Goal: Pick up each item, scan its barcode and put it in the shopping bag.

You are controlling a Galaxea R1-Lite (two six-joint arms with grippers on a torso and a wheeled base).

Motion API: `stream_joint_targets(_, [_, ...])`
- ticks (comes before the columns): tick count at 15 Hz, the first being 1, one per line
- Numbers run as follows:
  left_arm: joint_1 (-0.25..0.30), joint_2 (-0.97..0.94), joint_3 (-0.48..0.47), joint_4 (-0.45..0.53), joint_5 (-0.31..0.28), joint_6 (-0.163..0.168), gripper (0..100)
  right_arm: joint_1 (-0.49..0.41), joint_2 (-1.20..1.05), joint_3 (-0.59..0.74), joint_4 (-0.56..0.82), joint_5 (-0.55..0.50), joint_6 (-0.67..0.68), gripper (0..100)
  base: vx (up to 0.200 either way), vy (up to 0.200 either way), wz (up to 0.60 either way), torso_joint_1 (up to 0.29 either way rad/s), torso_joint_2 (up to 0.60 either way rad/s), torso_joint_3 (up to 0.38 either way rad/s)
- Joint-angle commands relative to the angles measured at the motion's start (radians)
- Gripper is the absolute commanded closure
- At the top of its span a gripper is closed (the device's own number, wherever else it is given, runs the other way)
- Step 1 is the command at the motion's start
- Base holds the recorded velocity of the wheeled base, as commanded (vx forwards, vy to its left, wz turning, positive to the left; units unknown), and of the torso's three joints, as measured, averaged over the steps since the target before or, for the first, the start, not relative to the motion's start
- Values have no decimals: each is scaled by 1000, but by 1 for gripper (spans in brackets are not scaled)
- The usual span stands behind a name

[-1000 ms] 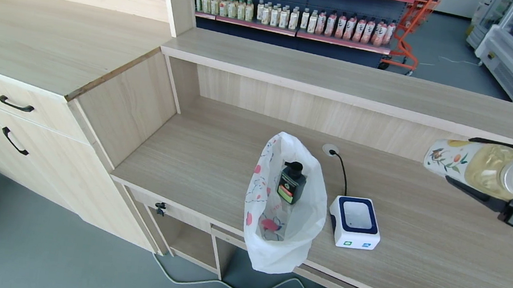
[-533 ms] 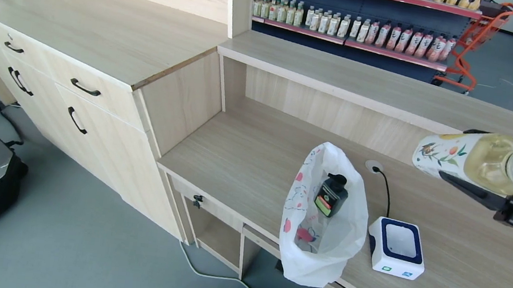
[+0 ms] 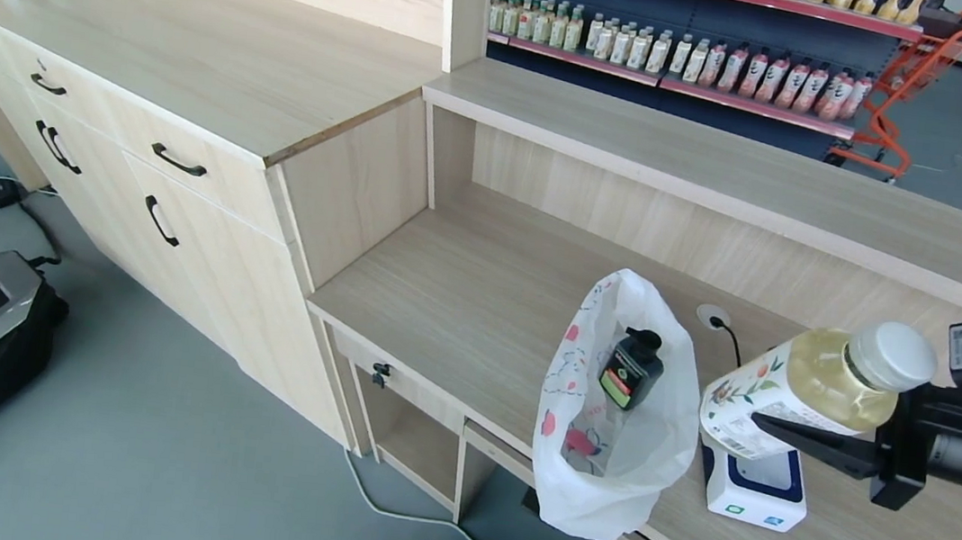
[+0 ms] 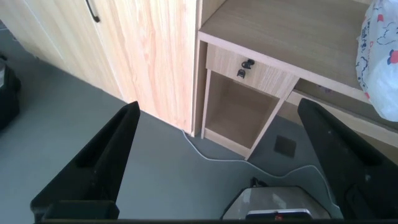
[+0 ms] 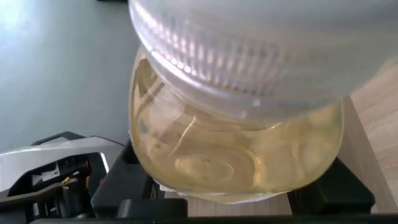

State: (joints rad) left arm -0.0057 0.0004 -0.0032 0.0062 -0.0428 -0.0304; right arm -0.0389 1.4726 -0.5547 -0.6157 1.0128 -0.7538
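Head view: we see a white thin-plastic shopping bag [image 3: 652, 434] w/ red-pink prints standing open at the counter's front edge. Inside it leans a dark pump bottle [image 3: 630, 373] w/ black pump head and green-red label. Just beside the bag, on its right, sits a white boxy scanner [image 3: 767, 500] w/ dark-blue window frame. A black cable [image 3: 730, 337] runs from a round grommet in the top toward it. The right gripper [image 3: 791, 410] is clamped on a clear plastic bottle [image 3: 821, 386] of pale yellow liquid w/ white ribbed cap and floral label. It's tilted, base in front of the scanner and hiding part of it, cap up; we can't tell if they touch. The counter [image 3: 488, 289] is smooth light wood-grain laminate w/ a raised back ledge. A taller unit w/ black-handled drawers [image 3: 210, 185] adjoins on the left. Bkgd: shop shelves [image 3: 677, 57] of drinks, orange trolley [image 3: 880, 125], grey floor.

Left wrist view: the left gripper [image 4: 217, 168] is spread wide, nothing between its black fingers [image 4: 93, 168]. It hangs over grey floor by the counter's open cubby [image 4: 239, 112], bag's side nearby.

Right wrist view: we look along the bottle [image 5: 236, 149], cap nearest; black fingers [image 5: 124, 186] flank it on both sides.
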Motion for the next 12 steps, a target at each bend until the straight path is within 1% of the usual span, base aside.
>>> stream_joint_targets(1, [0, 0, 0, 1, 0, 0, 0, 4, 78, 7, 11, 3, 1, 100, 0, 0, 0, 0, 0, 0])
stream_joint_targets(6, [0, 0, 0, 0, 0, 0, 0, 10, 250, -16, -1, 4, 1, 100, 0, 0, 0, 0, 0, 0])
stream_joint_targets(9, [0, 0, 0, 0, 0, 0, 0, 13, 328, -25, -42, 4, -2, 100, 0, 0, 0, 0, 0, 0])
stream_joint_targets(12, [0, 0, 0, 0, 0, 0, 0, 42, 416, -37, -119, 3, -9, 100, 0, 0, 0, 0, 0, 0])
